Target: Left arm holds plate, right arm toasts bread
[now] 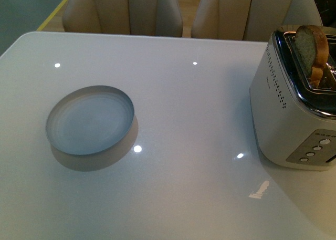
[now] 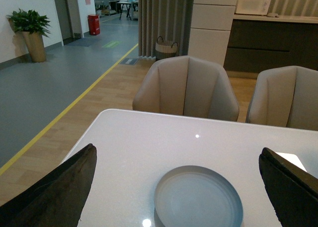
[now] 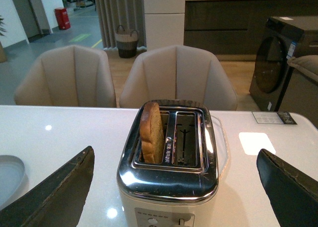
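Plate (image 1: 90, 120) sits empty at left-centre of the table (image 1: 189, 108), bread (image 1: 312, 47) upright in toaster (image 1: 294, 114) slot far right; both grippers' jaws apart, touching neither.

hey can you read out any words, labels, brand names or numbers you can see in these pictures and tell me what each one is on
No text reads clearly in any view.
Toaster: a small line of print on its front panel, too blurred to read.
Toaster side in the front view: a tiny mark, too small to read.
Card or label lying on the table: dark print, unreadable.
Plate and bread: no markings visible.
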Controlling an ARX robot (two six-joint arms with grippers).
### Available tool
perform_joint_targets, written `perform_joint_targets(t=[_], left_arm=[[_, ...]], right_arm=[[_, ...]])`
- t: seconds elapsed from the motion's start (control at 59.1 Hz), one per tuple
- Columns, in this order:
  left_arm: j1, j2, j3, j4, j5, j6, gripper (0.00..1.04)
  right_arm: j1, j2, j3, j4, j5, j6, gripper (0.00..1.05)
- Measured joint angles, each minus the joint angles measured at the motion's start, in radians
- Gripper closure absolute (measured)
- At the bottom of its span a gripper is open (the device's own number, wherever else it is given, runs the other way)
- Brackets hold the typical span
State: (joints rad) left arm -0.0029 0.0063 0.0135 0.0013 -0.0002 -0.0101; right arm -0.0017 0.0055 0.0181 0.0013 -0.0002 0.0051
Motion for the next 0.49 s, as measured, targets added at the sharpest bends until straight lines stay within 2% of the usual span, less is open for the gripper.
perform_joint_targets(t=[0.49], left_arm=[[0.0, 0.0, 0.0, 0.0, 0.0, 0.0, 0.07]], right_arm=[[0.0, 0.0, 0.0, 0.0, 0.0, 0.0, 0.09]])
